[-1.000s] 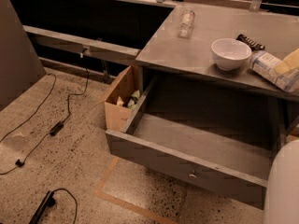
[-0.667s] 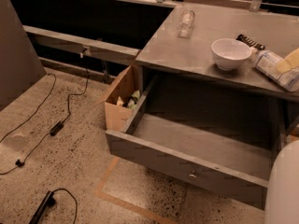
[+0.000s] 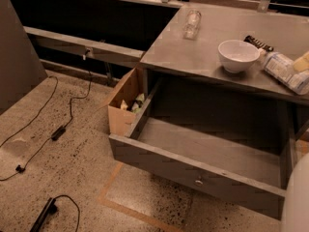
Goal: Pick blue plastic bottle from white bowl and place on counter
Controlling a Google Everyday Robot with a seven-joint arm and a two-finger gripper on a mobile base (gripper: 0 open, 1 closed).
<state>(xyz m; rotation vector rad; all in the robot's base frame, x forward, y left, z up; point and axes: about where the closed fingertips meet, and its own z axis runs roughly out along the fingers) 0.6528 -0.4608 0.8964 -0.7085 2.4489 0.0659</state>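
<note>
Slight arm movement since before: blue plastic bottle [image 3: 284, 70] on counter [image 3: 203, 52] beside white bowl [image 3: 237, 55] (hand out of view).

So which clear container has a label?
The bottle beside the bowl, with a pale blue-white label; the glass at the back is bare. Gripper isn't in view.

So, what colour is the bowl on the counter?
The bowl is plain white, per the camera view; the end effector is out of frame.

The blue plastic bottle [image 3: 281, 70] lies on the counter [image 3: 183, 52] just right of the white bowl [image 3: 238, 55], with the gripper [image 3: 302, 62] out of view
</note>
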